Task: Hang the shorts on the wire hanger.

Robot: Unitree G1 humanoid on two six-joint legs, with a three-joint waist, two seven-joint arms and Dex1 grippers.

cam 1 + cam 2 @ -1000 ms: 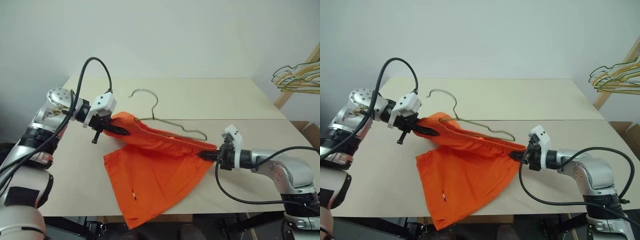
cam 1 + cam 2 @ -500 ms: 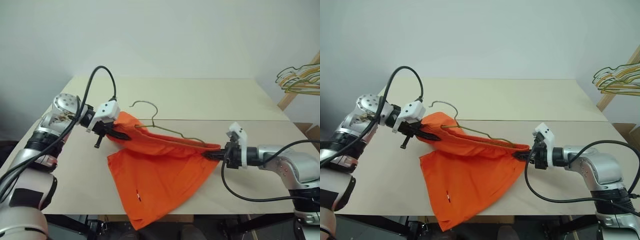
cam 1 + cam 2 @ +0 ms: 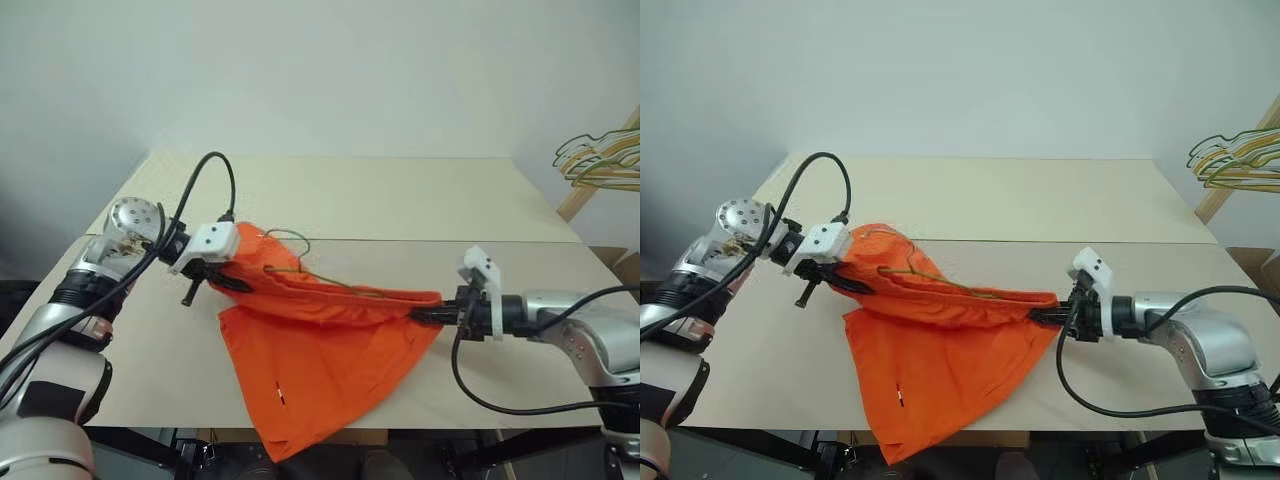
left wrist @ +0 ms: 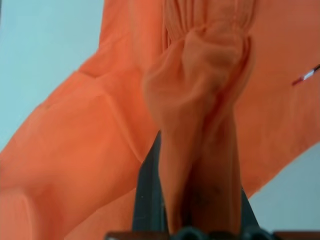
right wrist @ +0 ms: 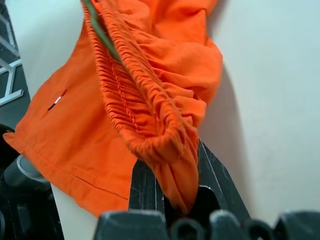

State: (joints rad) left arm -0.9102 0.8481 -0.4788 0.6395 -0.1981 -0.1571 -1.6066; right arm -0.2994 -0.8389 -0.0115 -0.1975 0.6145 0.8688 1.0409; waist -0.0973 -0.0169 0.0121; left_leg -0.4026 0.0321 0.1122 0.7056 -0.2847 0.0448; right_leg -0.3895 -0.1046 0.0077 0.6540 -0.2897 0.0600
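The bright orange shorts (image 3: 320,350) are stretched by their gathered waistband between my two grippers, with the legs draped on the table toward its front edge. My left gripper (image 3: 243,286) is shut on the waistband's left end, where fabric bunches over its fingers (image 4: 147,200). At the other end my right gripper (image 3: 420,314) is shut on the waistband (image 5: 150,120). The wire hanger (image 3: 292,243) sits above the table, partly inside the waist opening. Its hook and a stretch of wire (image 5: 102,35) show; the remainder is hidden under fabric.
The pale table (image 3: 420,200) has a seam across its middle and bare room behind the shorts. A bunch of green and yellow hangers (image 3: 600,160) hangs on a wooden stand (image 3: 578,198) at the far right.
My left gripper has sunk toward the table with its end of the waistband. The shorts now cover more of the hanger, whose hook stood clear above them before.
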